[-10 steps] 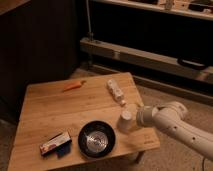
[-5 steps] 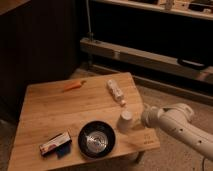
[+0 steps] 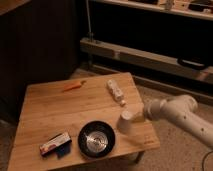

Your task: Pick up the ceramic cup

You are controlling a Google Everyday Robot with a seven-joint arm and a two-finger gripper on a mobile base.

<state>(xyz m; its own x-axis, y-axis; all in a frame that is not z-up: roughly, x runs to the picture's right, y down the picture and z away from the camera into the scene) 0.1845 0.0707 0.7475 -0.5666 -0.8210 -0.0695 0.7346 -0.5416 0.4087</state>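
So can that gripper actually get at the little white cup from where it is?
Probably yes. The gripper is still above and to the right of the ceramic cup, which stands upright, near the table's right edge. The black bowl and white bottle sit apart, not between them.

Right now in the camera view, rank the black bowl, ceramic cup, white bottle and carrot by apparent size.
1. Black bowl, clearly largest.
2. White bottle, lying flat, longer than the cup.
3. Ceramic cup, upright, with the claw at its right side.
4. Carrot, thinnest; it lies farther from the camera, so its rank against the cup is unsure.
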